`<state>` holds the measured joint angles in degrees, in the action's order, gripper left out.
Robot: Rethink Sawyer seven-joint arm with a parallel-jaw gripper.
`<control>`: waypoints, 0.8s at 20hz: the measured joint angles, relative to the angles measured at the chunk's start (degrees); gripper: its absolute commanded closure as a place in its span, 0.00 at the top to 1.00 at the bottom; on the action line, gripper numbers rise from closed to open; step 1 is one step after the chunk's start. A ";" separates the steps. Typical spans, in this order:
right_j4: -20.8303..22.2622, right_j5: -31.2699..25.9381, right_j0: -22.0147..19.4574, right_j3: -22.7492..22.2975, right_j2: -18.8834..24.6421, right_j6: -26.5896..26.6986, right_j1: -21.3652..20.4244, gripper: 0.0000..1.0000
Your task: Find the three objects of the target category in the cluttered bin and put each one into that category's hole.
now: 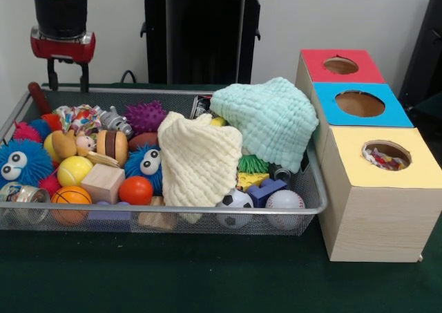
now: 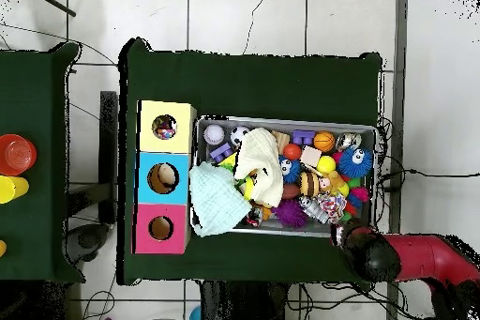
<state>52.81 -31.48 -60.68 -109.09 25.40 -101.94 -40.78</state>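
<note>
Waffle-textured cream cloth (soft, crumpled) in wire-mesh bin.

Inside the silver wire bin, a mint-green waffle cloth lies beside a cream waffle cloth. A blue fuzzy ball, an orange ball and a purple spiky ball sit there too. Beside the bin, box tops run red, blue, yellow.

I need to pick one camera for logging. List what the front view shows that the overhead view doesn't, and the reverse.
Front only: the gripper hanging open above the bin's far corner, and the wooden side of the yellow box.

Overhead only: the red arm coming in from the bin's corner, and a second table with red and yellow cups.

Both: the cream cloth, mint cloth, and all three holes, the yellow one with something colourful inside.
</note>
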 measured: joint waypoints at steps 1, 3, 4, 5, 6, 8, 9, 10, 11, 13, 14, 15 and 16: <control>-0.51 -0.01 -0.13 -0.22 0.25 0.00 -0.49 1.00; -1.20 -0.01 -0.58 -0.56 0.98 0.00 -1.27 1.00; -1.46 -0.01 -0.92 -0.76 1.58 0.00 -1.59 1.00; -1.55 0.04 -1.22 -0.93 2.11 0.00 -1.80 1.00; -1.63 0.31 -1.87 -1.25 3.31 0.00 -2.10 1.00; -1.62 0.94 -2.56 -1.50 4.45 0.00 -2.17 1.00; -1.63 1.25 -2.83 -1.59 4.90 0.00 -2.16 1.00; -1.62 2.01 -3.39 -1.79 5.81 0.00 -2.15 1.00; -1.61 2.76 -3.86 -1.97 6.54 0.00 -2.14 1.00; -1.59 4.66 -4.91 -2.36 8.13 0.00 -2.10 1.00; -1.59 5.42 -5.27 -2.50 8.72 0.00 -2.08 1.00; -1.59 6.16 -5.64 -2.64 9.30 0.00 -2.05 1.00; -1.57 7.19 -6.14 -2.80 10.12 0.00 -1.99 1.00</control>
<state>51.23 -24.30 -66.82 -111.90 35.53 -101.94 -42.77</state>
